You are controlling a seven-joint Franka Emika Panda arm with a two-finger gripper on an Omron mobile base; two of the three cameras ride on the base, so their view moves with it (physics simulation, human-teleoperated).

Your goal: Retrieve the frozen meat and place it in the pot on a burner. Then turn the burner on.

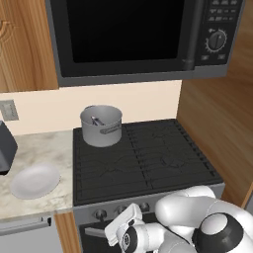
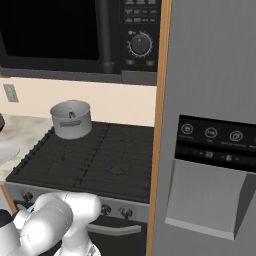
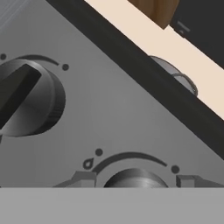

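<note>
Left base view first: the plain grey metal cylindrical pot [image 1: 101, 126] sits on the back-left burner section [image 1: 101, 143] of the black gas cooktop [image 1: 148, 158], straight sides, short bar handle facing front. Inside it there's the frozen meat [image 1: 97, 120], a thin dark grey sliver leaning against the inner wall, way smaller than the pot. The rest of the grates are bare, so plenty of room to the right and front of the pot. Left of the cooktop, a round white plate [image 1: 35, 181] lies on the speckled stone counter [image 1: 44, 148], apart from the stove edge. A dark microwave [image 1: 143, 34] hangs overhead. The white arm is folded low at the stove's front edge, with the hand [image 1: 123, 228] right by the row of knobs [image 1: 100, 214].

Right base view: same pot [image 2: 71, 119] at the far-left back corner, the meat [image 2: 71, 114] just a small dark fleck inside. A tall grey fridge [image 2: 210, 125] walls off the right side, with a wood panel between it and the stove.

Hand view: super close on the grey stove front panel [image 3: 122, 122]. One dark round knob [image 3: 28, 98] is at the left, another knob [image 3: 134, 178] sits right between the two finger tips [image 3: 78, 180], which flank it on both sides. Looks like the fingers are open around that knob rather than clamped on it. The pot's rim [image 3: 177, 76] peeks over the cooktop edge.
</note>
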